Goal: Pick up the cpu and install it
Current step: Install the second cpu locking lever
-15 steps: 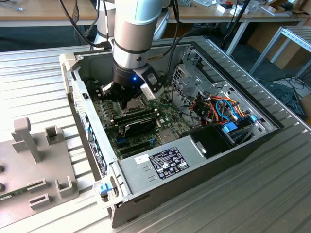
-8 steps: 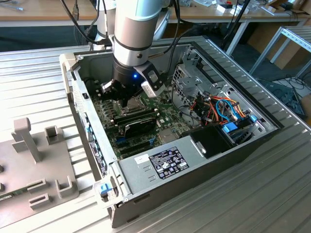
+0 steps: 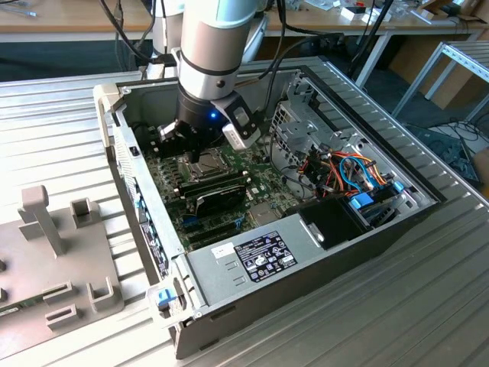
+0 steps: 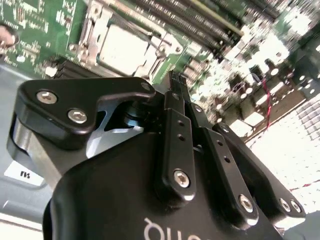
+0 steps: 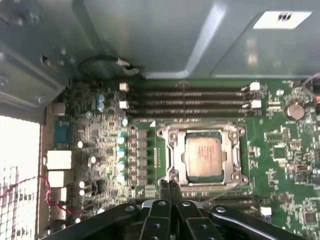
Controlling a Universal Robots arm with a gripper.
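Note:
The cpu [image 5: 203, 157], a small square chip with a dull silver top, lies flat in the socket on the green motherboard [image 5: 280, 145], with the metal socket frame [image 5: 170, 137] around it. It also shows in the second wrist view as the cpu [image 4: 125, 47]. My gripper [image 5: 170, 186] hovers just beside the socket's corner, fingers pressed together with nothing between them. From the other wrist camera, the gripper [image 4: 176, 82] points down at the board near the socket. In the exterior view the gripper [image 3: 195, 157] reaches down inside the open computer case and is at the socket's edge.
Black memory slots [image 5: 185, 102] run along one side of the socket. Grey case walls [image 5: 150, 35] enclose the board. A power supply [image 3: 252, 256] and a bundle of coloured cables [image 3: 351, 172] fill the case's near and right parts. A grey fixture [image 3: 53, 260] lies on the exterior view's left.

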